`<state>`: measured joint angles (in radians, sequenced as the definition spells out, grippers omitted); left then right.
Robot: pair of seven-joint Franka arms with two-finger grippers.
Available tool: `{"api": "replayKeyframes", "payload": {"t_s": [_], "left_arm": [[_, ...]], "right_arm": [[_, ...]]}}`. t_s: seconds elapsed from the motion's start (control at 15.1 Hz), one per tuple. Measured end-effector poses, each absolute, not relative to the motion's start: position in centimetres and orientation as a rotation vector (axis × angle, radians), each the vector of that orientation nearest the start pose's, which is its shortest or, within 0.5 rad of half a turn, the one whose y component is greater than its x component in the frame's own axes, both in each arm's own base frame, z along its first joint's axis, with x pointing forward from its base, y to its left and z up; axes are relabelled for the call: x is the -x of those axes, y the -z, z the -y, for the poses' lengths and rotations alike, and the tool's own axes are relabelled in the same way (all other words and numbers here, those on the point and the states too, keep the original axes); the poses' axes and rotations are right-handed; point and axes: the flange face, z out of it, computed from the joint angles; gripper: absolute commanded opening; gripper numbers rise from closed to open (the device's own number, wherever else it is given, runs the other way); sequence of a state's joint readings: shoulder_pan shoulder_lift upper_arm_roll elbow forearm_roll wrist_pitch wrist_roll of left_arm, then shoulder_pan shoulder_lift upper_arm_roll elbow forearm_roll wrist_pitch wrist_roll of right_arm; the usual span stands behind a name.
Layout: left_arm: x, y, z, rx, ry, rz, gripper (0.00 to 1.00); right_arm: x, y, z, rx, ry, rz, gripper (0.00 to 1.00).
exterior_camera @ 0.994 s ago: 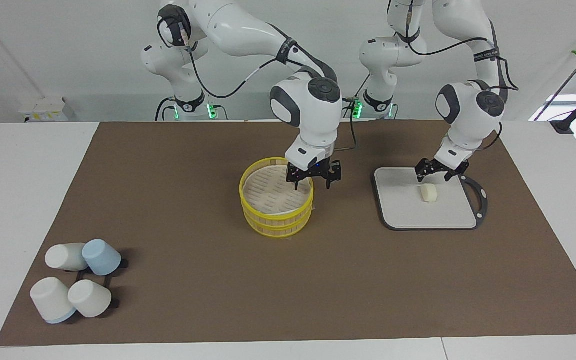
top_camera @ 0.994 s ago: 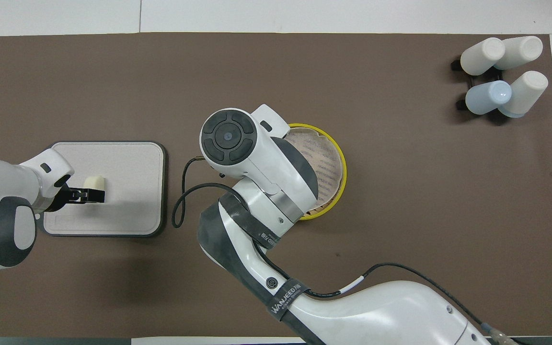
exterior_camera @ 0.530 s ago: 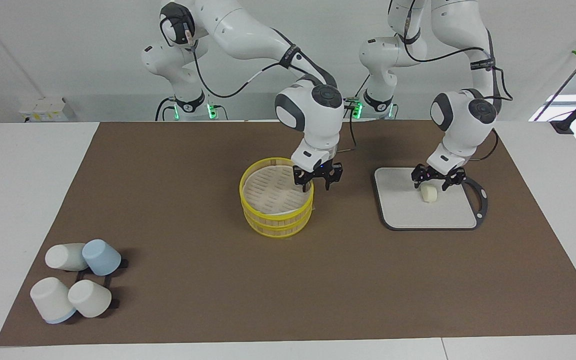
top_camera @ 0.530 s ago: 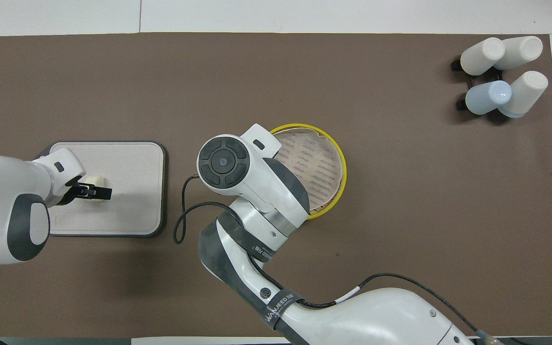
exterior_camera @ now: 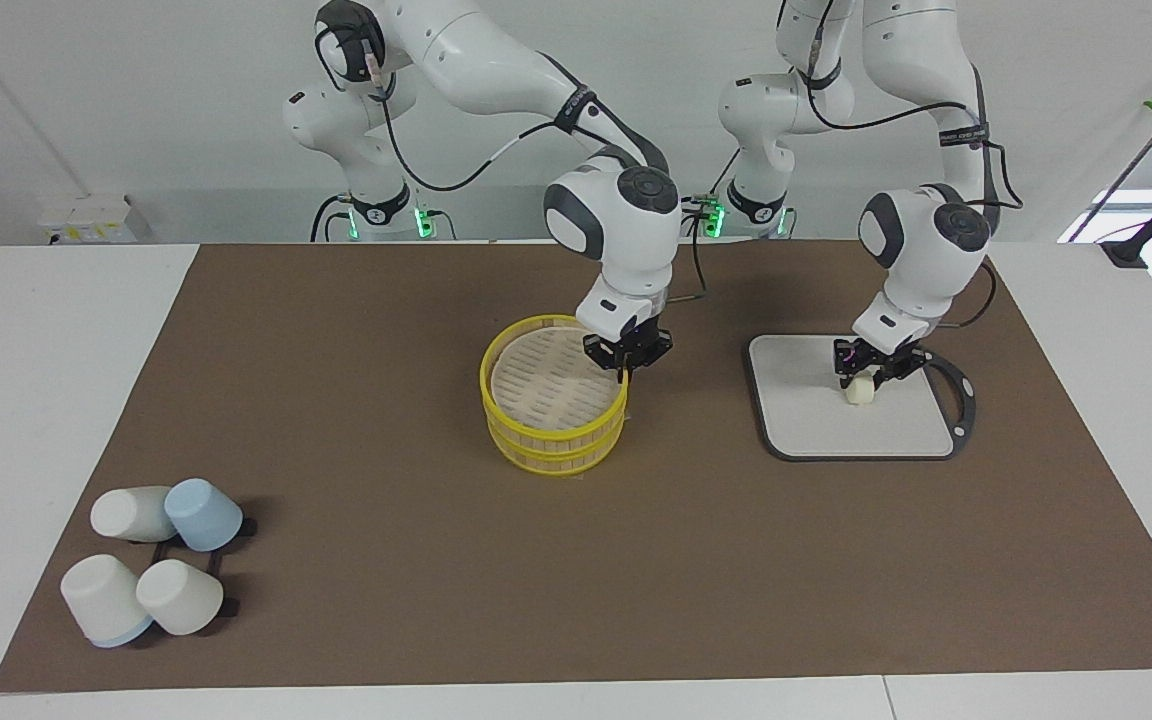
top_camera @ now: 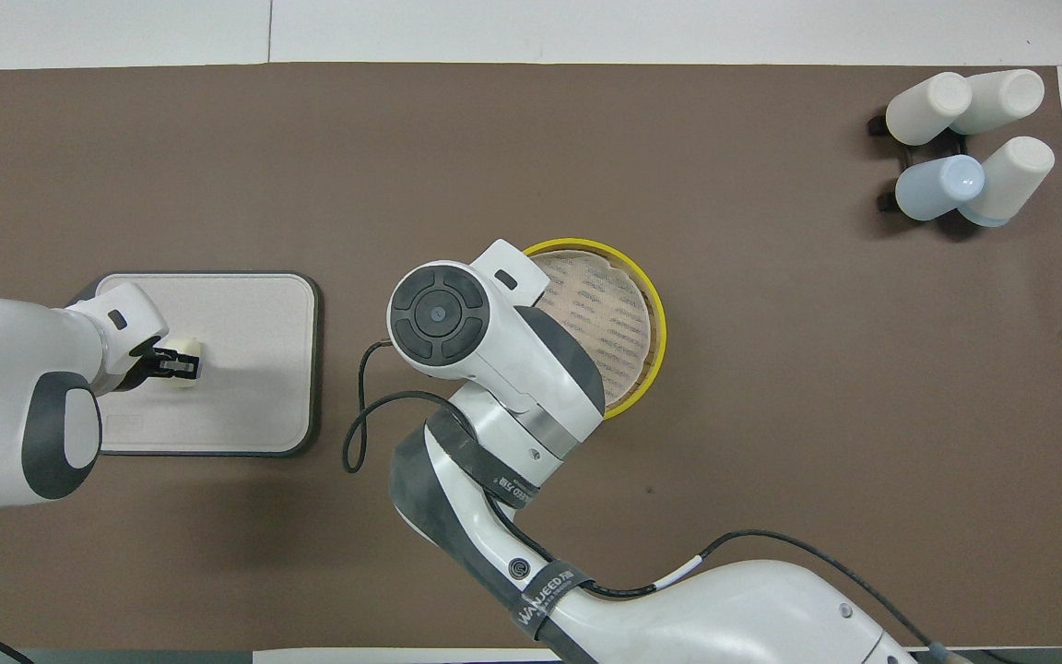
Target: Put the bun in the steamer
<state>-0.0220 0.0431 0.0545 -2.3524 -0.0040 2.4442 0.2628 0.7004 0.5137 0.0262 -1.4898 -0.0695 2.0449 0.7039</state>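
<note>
Bun (exterior_camera: 859, 391) first: I see one small cream lump lying on the grey board (exterior_camera: 816, 425) toward the left arm's end of the table, and my left gripper (exterior_camera: 874, 372) is down on it with its fingers pinched in against the bun's sides. From overhead the same gripper (top_camera: 177, 366) sits right over the bun (top_camera: 184, 352), black fingertips clasping it. The left arm drops from its base, elbow high, wrist bent steeply so the hand points down at the board.

My right gripper (exterior_camera: 623, 369) is at the steamer (exterior_camera: 553, 410), on the rim nearest the left arm's end, fingertips drawn together on the yellow edge of the lid. That arm sweeps out from its base across the mat, forearm slanting down, wrist turned so the hand hangs almost straight down. In the overhead view the wrist housing covers the hand and part of the steamer (top_camera: 655, 314), so I read the grip from the facing view only.

Underneath everything I have a brown mat (exterior_camera: 386, 600) on a white table (exterior_camera: 36, 350). A plain pale wall stands back of the two arm bases.

Counting: one bun, one steamer of two stacked yellow-rimmed tiers with the slatted lid on top, one grey board with a black handle loop. Four cups (exterior_camera: 151, 560) lean on a black rack near the mat's corner toward the right arm's end, farther from the robots than the steamer: three white and one pale blue.
</note>
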Motion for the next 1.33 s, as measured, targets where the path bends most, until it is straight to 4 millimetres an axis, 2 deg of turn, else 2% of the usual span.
{"api": "replayKeyframes", "payload": {"t_s": [0.2, 0.27, 0.33, 0.46, 0.53, 0.6, 0.73, 0.8, 0.86, 0.93, 0.99, 1.13, 1.33], "left_arm": [[-51.1, -31.8, -1.7, 3.126, 0.083, -0.336, 0.28], [-51.2, -31.8, -1.7, 3.132, 0.086, -0.327, 0.28], [-51.3, -32.1, -1.7, 3.143, 0.091, -0.312, 0.28], [-52.4, -33.7, -1.4, 3.183, 0.089, -0.255, 0.28], [-53.4, -35.4, -0.4, 3.207, 0.068, -0.195, 0.28], [-54.5, -37.7, 1.5, 3.223, 0.042, -0.114, 0.28], [-56.2, -43.3, 8.1, 3.236, -0.008, 0.067, 0.28], [-56.7, -45.9, 12.2, 3.236, -0.02, 0.142, 0.28], [-56.9, -47.9, 16.3, 3.236, -0.016, 0.207, 0.28], [-56.7, -49.1, 20.4, 3.237, -0.004, 0.26, 0.28], [-56.2, -49.5, 24.2, 3.24, 0.009, 0.302, 0.28], [-54.5, -48.9, 30.9, 3.251, 0.038, 0.356, 0.28], [-52.2, -46.2, 37.7, 3.273, 0.071, 0.356, 0.28]], "right_arm": [[-53.2, -39.2, -45.7, 3.185, 0.051, 0.1, 0.0], [-53.5, -40.1, -44.7, 3.217, -0.006, 0.117, 0.0], [-54.6, -41.4, -43.0, 3.237, -0.044, 0.13, 0.0], [-57.7, -43.9, -37.9, 3.243, -0.078, 0.119, 0.0], [-59.0, -45.0, -35.3, 3.239, -0.082, 0.125, 0.0], [-59.9, -46.1, -33.1, 3.235, -0.088, 0.145, 0.0], [-60.8, -47.7, -29.2, 3.223, -0.143, 0.178, 0.0], [-61.2, -48.4, -27.2, 3.205, -0.17, 0.195, 0.0], [-61.8, -48.9, -24.9, 3.187, -0.197, 0.22, 0.0], [-62.3, -49.4, -22.4, 3.174, -0.223, 0.247, 0.0], [-62.7, -49.8, -19.9, 3.167, -0.25, 0.26, 0.0], [-63.2, -50.2, -15.5, 3.152, -0.291, 0.266, 0.0], [-63.4, -50.1, -10.8, 3.128, -0.337, 0.315, 0.0]]}}
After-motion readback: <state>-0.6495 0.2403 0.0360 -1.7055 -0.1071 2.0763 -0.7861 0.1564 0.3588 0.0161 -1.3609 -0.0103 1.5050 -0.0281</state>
